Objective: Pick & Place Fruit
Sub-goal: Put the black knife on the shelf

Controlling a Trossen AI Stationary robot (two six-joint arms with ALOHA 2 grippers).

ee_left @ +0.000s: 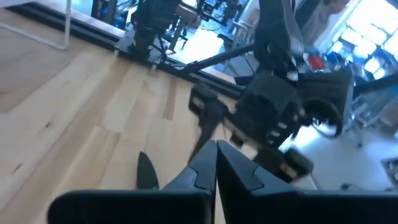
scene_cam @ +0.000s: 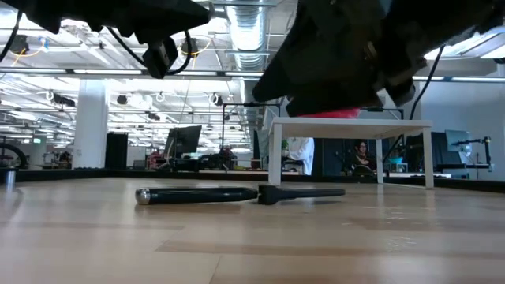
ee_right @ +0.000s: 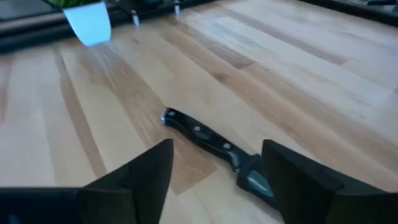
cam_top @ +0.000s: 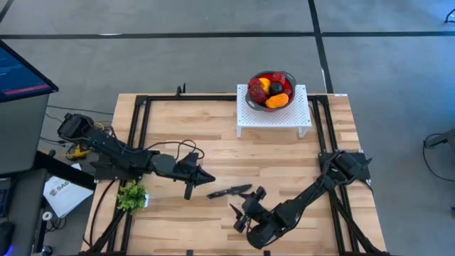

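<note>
We see the right gripper (cam_top: 245, 213) low in the frame's centre, fingers spread wide and empty, just below the knife (cam_top: 229, 191). The left gripper (cam_top: 206, 177) sits centre-left, fingers pressed together, empty. The fruit (cam_top: 271, 89) fills a bowl (cam_top: 250, 99) on the white stand (cam_top: 245, 121), upper centre-right.

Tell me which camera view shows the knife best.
The right wrist view: the knife lies close, its riveted black handle plain between the open right gripper fingers. The low view shows it side-on on the table; the high view shows it small; the left wrist view shows only a dark sliver.
</note>
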